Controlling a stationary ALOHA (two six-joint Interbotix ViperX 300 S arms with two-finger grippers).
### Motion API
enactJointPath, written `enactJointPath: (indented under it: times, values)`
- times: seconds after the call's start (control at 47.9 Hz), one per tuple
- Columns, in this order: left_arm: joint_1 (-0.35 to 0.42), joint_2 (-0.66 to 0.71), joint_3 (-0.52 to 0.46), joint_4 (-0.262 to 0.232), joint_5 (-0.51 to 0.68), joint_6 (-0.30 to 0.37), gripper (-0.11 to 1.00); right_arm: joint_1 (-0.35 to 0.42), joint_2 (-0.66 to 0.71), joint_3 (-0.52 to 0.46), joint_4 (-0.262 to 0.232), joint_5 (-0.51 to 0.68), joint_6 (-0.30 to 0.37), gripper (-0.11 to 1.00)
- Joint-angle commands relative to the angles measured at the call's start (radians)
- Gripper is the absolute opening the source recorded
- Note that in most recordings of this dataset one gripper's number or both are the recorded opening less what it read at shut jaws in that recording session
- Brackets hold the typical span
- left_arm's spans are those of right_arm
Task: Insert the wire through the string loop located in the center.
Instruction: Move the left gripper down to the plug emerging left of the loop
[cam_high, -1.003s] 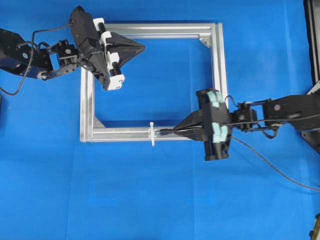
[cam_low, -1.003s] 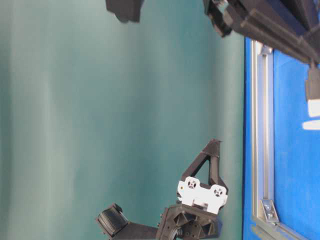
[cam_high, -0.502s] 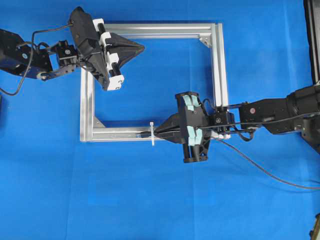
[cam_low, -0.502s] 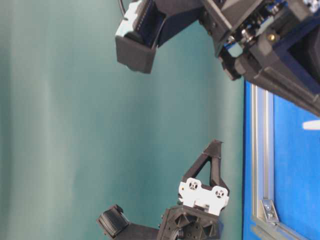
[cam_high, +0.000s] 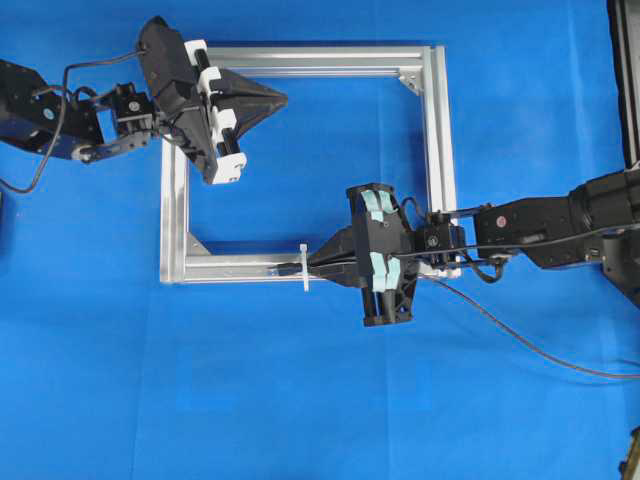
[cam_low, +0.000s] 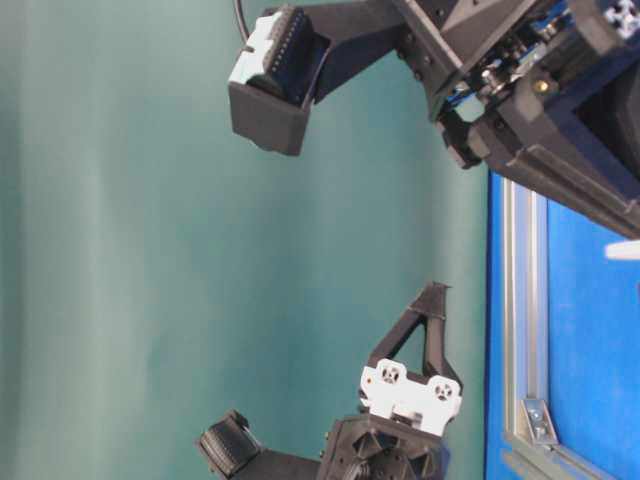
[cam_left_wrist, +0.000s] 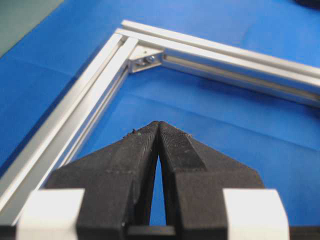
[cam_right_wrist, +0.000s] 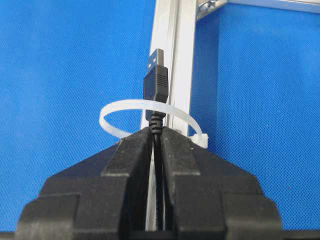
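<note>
The white string loop (cam_right_wrist: 120, 108) stands on the near rail of the silver frame (cam_high: 320, 55). The wire's black plug (cam_right_wrist: 155, 80) passes under the loop's top band, and its metal tip sticks out beyond it. My right gripper (cam_right_wrist: 156, 131) is shut on the wire just behind the plug, fingertips almost touching the loop. In the overhead view the right gripper (cam_high: 315, 268) sits just right of the loop (cam_high: 304, 268), and the wire (cam_high: 530, 345) trails off to the right. My left gripper (cam_high: 283, 97) hovers shut and empty over the frame's upper left; in its own view its tips (cam_left_wrist: 158, 123) are pressed together.
The square frame lies on a blue cloth, with a corner bracket (cam_left_wrist: 146, 59) ahead of the left gripper. The frame's rail (cam_right_wrist: 175, 50) runs on beyond the plug. The table-level view shows the right arm (cam_low: 520, 90) above the frame edge (cam_low: 522, 330).
The right gripper has moved left along the near rail with the wire, carrying the plug into the loop. In the last half second it barely shifted. The left arm stayed put.
</note>
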Motion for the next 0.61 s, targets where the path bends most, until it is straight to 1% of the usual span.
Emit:
enactJointPath:
  times: [0.0,0.104,0.23,0.418,0.585]
  values:
    - [-0.018,-0.037,0.002,0.003,-0.009,0.0,0.0,0.002,-0.014,-0.012,0.0,-0.003,-0.002,-0.01]
    - [-0.04,-0.044,0.018,0.003,-0.011,-0.006,0.0,0.002,-0.014,-0.014,0.002,-0.003,-0.003,-0.01]
    - [-0.083,-0.052,0.04,0.003,-0.009,-0.031,0.0,0.002,-0.014,-0.014,0.002,-0.005,-0.003,-0.01]
    - [-0.173,-0.071,0.071,0.003,-0.009,-0.064,0.0,0.002,-0.014,-0.014,0.002,-0.003,-0.003,-0.01]
    - [-0.281,-0.083,0.081,0.003,0.0,-0.075,0.0,0.002,-0.014,-0.012,0.0,-0.003,-0.003,-0.01]
